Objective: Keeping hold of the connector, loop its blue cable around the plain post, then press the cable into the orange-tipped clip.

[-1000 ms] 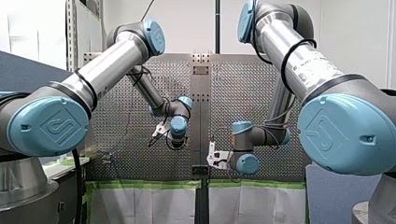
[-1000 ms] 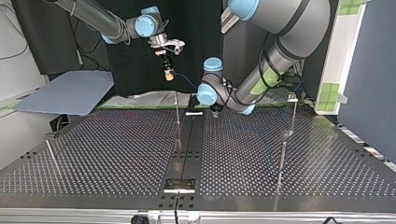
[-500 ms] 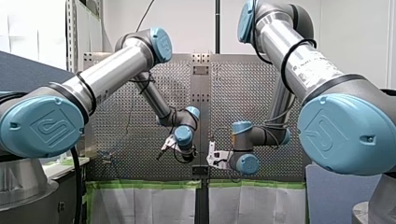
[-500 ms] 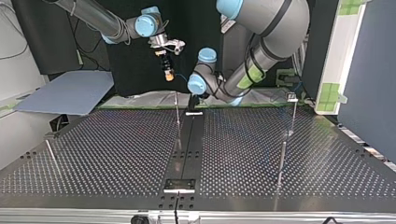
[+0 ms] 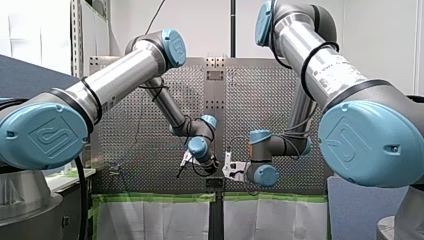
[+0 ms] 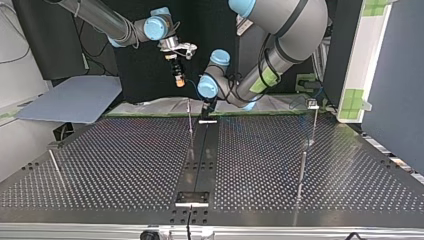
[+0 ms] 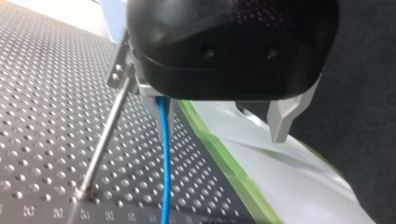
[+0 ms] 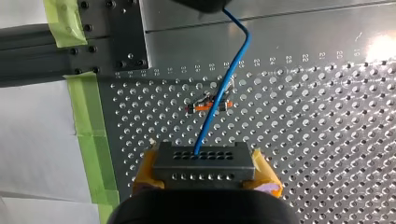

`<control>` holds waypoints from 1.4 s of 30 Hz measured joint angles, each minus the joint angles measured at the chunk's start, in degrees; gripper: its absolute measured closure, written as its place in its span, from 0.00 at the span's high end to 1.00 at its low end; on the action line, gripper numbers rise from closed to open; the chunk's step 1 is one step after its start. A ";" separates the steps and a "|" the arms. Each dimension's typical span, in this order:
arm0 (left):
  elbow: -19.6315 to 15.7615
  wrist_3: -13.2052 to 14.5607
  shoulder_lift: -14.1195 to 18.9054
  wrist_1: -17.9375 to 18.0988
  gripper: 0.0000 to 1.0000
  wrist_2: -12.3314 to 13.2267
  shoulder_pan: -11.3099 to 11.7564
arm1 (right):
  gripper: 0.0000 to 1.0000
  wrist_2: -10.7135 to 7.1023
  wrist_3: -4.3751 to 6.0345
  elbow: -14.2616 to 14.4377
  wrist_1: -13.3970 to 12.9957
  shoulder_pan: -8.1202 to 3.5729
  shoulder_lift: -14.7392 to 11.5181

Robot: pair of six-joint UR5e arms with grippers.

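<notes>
While right fingers (image 8: pixel 145 171) clamp connector (image 8: pixel 204 161), blue cable (image 8: pixel 225 86) runs from connector over orange-tipped clip (image 8: pixel 209 107) ahead of it; left fingers (image 7: pixel 284 122) spread apart, cable beside one

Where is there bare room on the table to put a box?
Top view: free between slanted rod and centre strip, and between that strip and the posts at right. Crowded at the far edge: thin post, left pincer, right pincer.

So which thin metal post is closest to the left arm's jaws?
The thin metal post beside the dark centre strip; the others stand well off at the top view's left and right.
</notes>
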 joint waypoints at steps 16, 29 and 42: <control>-2.80 -8.72 0.05 5.04 0.20 7.00 0.62 | 0.02 0.64 -0.58 -0.02 0.28 -0.08 0.00; -3.66 -11.66 0.08 8.06 0.00 4.30 0.36 | 0.02 2.52 -0.97 -0.02 0.51 -0.29 0.00; -7.74 -9.20 0.06 15.15 0.00 -3.10 -2.98 | 0.02 8.07 -4.77 0.01 0.82 -0.61 0.20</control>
